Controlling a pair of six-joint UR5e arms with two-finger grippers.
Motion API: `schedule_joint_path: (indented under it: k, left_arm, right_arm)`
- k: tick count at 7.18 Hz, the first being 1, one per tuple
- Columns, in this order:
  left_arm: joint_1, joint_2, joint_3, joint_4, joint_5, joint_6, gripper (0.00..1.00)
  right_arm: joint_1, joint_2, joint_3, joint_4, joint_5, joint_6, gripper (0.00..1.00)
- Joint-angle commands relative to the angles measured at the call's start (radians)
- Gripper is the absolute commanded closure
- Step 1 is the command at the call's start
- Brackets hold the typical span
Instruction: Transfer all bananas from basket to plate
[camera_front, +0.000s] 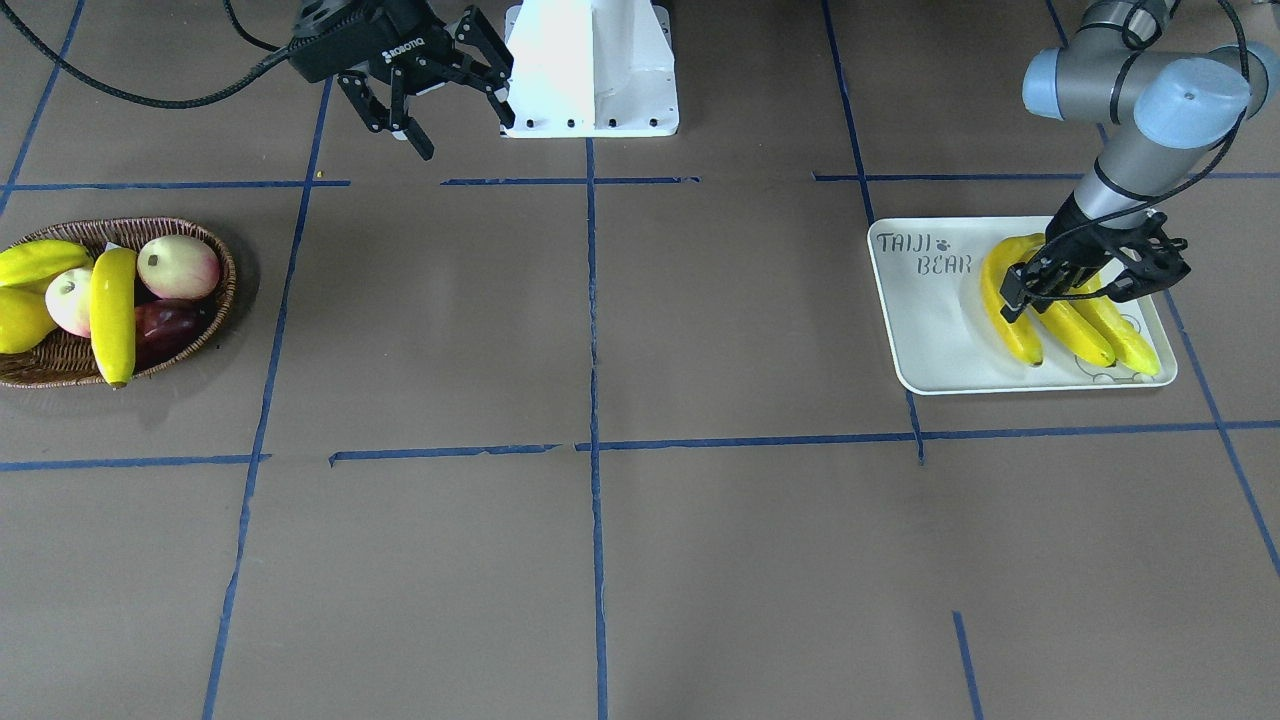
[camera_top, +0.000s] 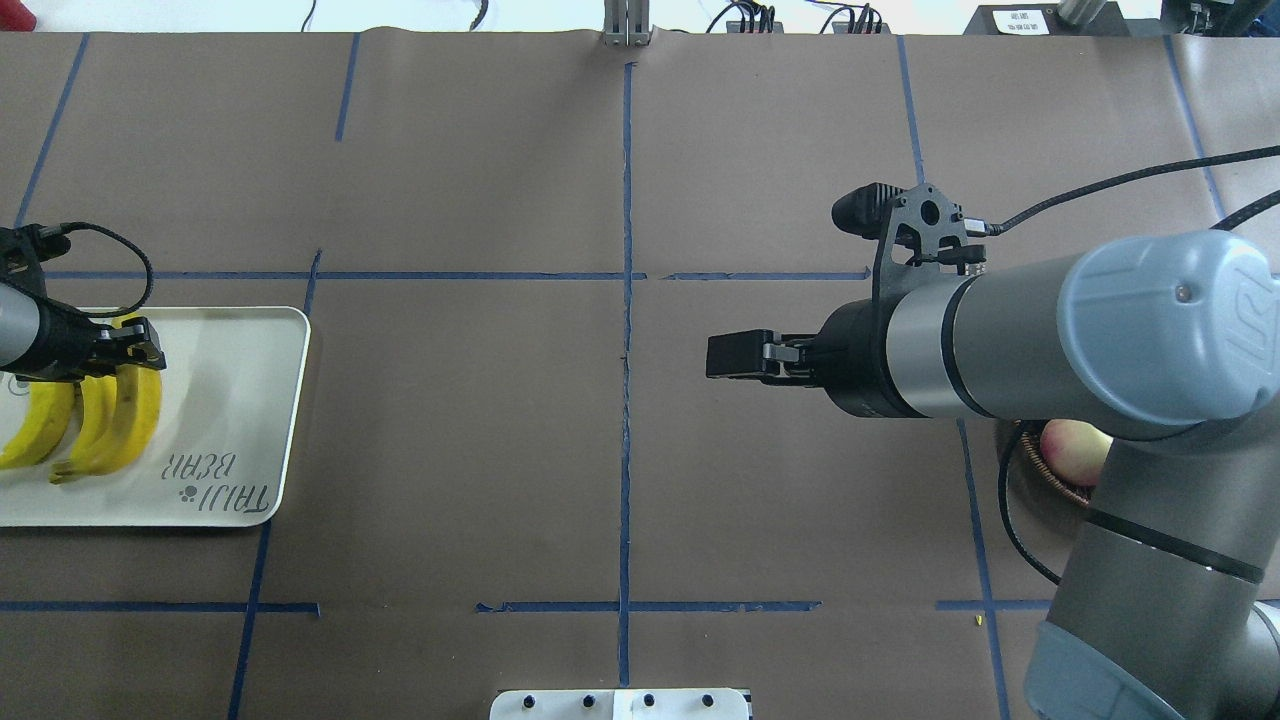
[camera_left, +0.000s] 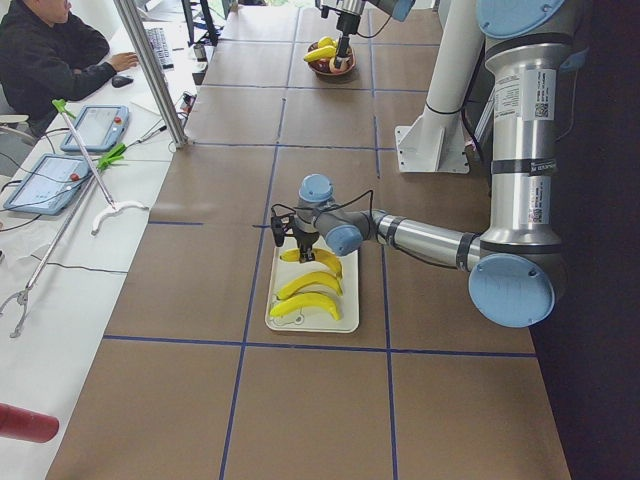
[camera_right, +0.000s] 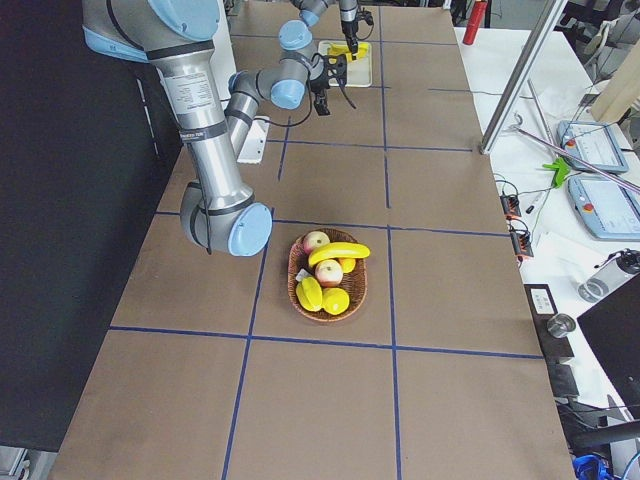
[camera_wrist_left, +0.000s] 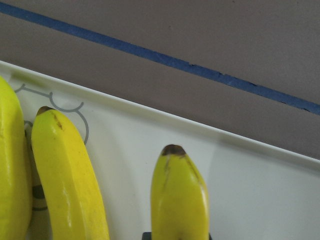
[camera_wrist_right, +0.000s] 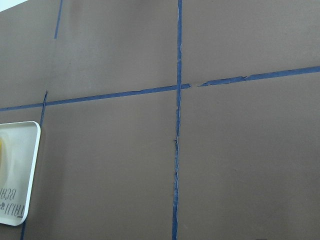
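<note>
Three bananas lie side by side on the white plate, also in the overhead view. My left gripper hangs just over their upper ends, jaws partly open, gripping nothing. The left wrist view shows a banana tip right below it. One banana lies across the wicker basket at the far side of the table. My right gripper is open and empty, high near the robot base, well away from the basket.
The basket also holds two pale red apples, a dark purple fruit, a plump yellow fruit and a lemon. In the overhead view my right arm hides most of the basket. The white base mount stands between the arms.
</note>
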Motion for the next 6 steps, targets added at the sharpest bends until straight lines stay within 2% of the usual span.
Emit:
schedule_joint_path:
  k: [1, 2, 3, 4, 5, 6]
  left_arm:
    - [-0.001, -0.001, -0.025, 0.001, -0.012, 0.002, 0.0]
    - [-0.003, -0.004, -0.053, 0.004, -0.065, 0.002, 0.0]
    - [-0.018, -0.007, -0.103, 0.059, -0.114, 0.002, 0.0]
    - [-0.02, -0.056, -0.21, 0.228, -0.119, 0.002, 0.0]
    - [-0.011, -0.19, -0.272, 0.433, -0.113, 0.0, 0.0]
    - [0.05, -0.282, -0.26, 0.473, -0.111, -0.06, 0.0]
  right_arm:
    - [0.048, -0.021, -0.001, 0.0, 0.058, -0.016, 0.0]
    - [0.107, -0.045, -0.001, 0.0, 0.129, -0.029, 0.0]
    - [0.182, -0.121, 0.004, 0.006, 0.224, -0.125, 0.0]
    - [0.26, -0.251, 0.014, 0.029, 0.279, -0.275, 0.0]
    - [0.336, -0.376, 0.015, 0.081, 0.318, -0.421, 0.0]
    - [0.368, -0.444, 0.01, 0.096, 0.338, -0.491, 0.0]
